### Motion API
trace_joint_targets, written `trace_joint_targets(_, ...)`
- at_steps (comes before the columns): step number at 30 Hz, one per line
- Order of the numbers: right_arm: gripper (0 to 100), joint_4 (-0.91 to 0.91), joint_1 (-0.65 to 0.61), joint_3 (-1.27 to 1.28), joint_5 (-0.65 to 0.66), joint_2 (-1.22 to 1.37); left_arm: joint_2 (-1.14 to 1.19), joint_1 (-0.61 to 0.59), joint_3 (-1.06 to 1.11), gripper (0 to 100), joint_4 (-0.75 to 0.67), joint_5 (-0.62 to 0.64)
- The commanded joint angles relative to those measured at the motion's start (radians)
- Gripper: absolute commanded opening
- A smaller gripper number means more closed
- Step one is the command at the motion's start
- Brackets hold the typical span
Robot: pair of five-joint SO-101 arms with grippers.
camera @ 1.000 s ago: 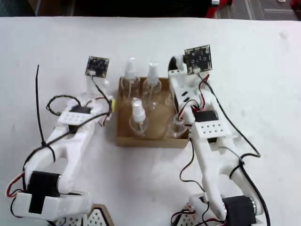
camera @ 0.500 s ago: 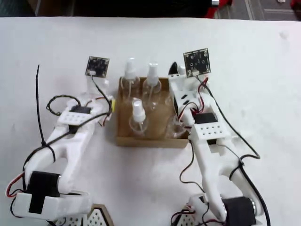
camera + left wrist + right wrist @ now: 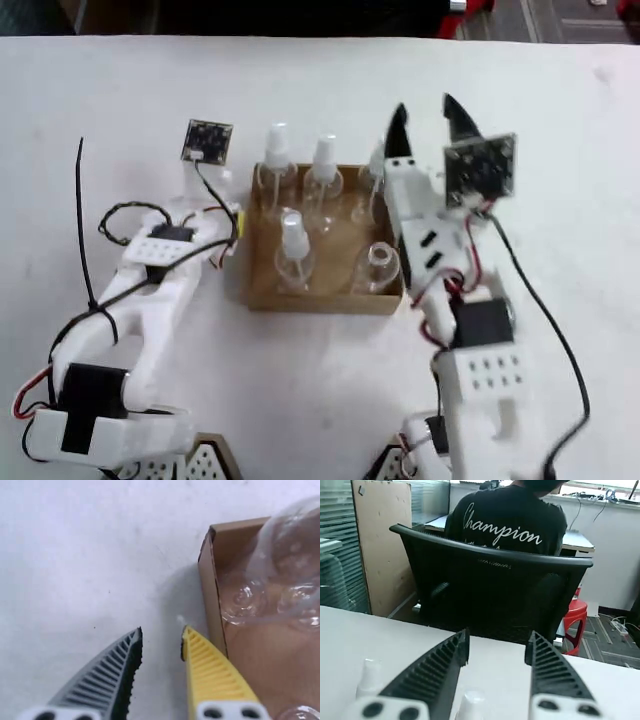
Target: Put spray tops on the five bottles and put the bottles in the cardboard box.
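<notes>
The cardboard box [image 3: 262, 296] sits mid-table between my arms. Three clear bottles with white spray tops [image 3: 277, 160] [image 3: 323, 165] [image 3: 293, 248] stand in it. A fourth bottle [image 3: 364, 205] is partly hidden by my right arm. At the box's near right corner stands a bottle [image 3: 378, 266] with a bare open neck. My right gripper [image 3: 422, 105] [image 3: 498, 637] is raised beyond the box's far right corner, open, holding nothing. Two spray tops [image 3: 370, 672] [image 3: 470, 701] show below it. My left gripper [image 3: 161, 632] [image 3: 236, 218] rests low against the box's left wall [image 3: 212, 590], open and empty.
White tabletop surrounds the box, with free room at the far side and the far right. Loose cables hang from both arms. A black office chair [image 3: 490, 585] with a person seated in it stands beyond the table's far edge.
My right gripper was down in the box at the far right bottle. It has let go, risen and swung to the right, open. The left arm kept still.
</notes>
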Motion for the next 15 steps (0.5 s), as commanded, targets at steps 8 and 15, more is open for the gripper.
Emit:
trace_joint_targets(8, 15.9, 0.200, 0.341, -0.020, 0.000, -0.170, -0.021, 0.013, -0.005, 12, -0.025, -0.014)
trace_joint_targets(15, 15.9, 0.209, 0.599, -0.052, -0.161, 0.001, -0.021, 0.013, -0.003, 12, -0.025, -0.014)
